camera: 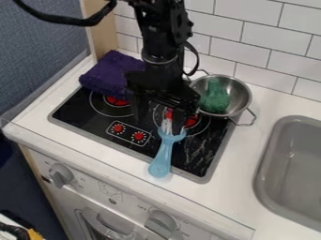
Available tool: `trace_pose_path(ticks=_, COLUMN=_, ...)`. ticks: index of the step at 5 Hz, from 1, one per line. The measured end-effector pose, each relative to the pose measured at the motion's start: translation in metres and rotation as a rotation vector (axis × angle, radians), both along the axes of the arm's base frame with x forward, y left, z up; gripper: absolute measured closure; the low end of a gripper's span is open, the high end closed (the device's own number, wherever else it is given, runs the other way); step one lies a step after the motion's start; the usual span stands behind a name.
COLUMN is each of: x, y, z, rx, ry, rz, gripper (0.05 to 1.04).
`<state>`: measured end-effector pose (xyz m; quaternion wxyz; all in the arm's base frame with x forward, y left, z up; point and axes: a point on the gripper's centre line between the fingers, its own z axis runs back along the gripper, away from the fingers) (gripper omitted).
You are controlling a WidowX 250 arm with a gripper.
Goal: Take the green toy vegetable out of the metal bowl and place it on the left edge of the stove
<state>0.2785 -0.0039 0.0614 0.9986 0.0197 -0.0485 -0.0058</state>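
Note:
The black gripper (159,117) hangs over the middle of the black stove top (87,111), with its fingers apart. Just below it lies a light blue brush-like utensil (164,157), its pale bristle end close to the right finger and its handle end over the stove's front edge. Whether that finger touches the bristles I cannot tell. To the right of the gripper stands a metal pot (240,91) holding a green soft-looking object (215,99). A dark purple cloth (110,74) lies at the back left corner of the stove.
A grey sink basin (294,164) is set into the white counter (232,187) on the right. The pot's wire handle (248,121) sticks out toward the sink. White wall tiles (276,37) rise behind the counter, and stove knobs (61,175) sit on the front panel.

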Motion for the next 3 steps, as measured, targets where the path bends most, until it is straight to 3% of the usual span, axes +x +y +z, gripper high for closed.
trace_pose_path(ticks=1, x=-0.002, y=0.0, z=-0.007, rx=0.001, ry=0.029, rz=0.005, gripper=0.083)
trace_pose_path(ticks=2, x=0.011, y=0.001, z=0.002, rx=0.005, ry=0.01, rz=0.018, gripper=0.083)
trace_pose_path(ticks=3, x=0.04, y=-0.004, z=0.01, rx=-0.021, ry=0.012, rz=0.05, gripper=0.083)
